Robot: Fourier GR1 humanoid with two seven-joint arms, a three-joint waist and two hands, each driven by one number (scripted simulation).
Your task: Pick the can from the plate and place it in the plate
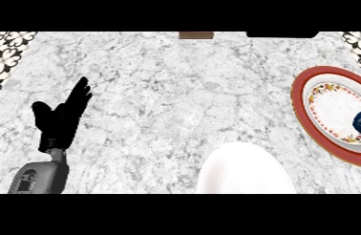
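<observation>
the can (356, 120) shows as a small dark blue shape at the far right edge, mostly cut off, sitting on the red-rimmed plate (301, 95), whose white centre is ringed by a flowery band. the plain white plate (243, 169) lies by the lower edge, left of it and apart.

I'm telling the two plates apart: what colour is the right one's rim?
The right plate has a red rim, with a floral band inside; head view.

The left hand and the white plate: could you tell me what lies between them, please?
In the head view, only bare marble counter lies between the left hand and the white plate.
</observation>
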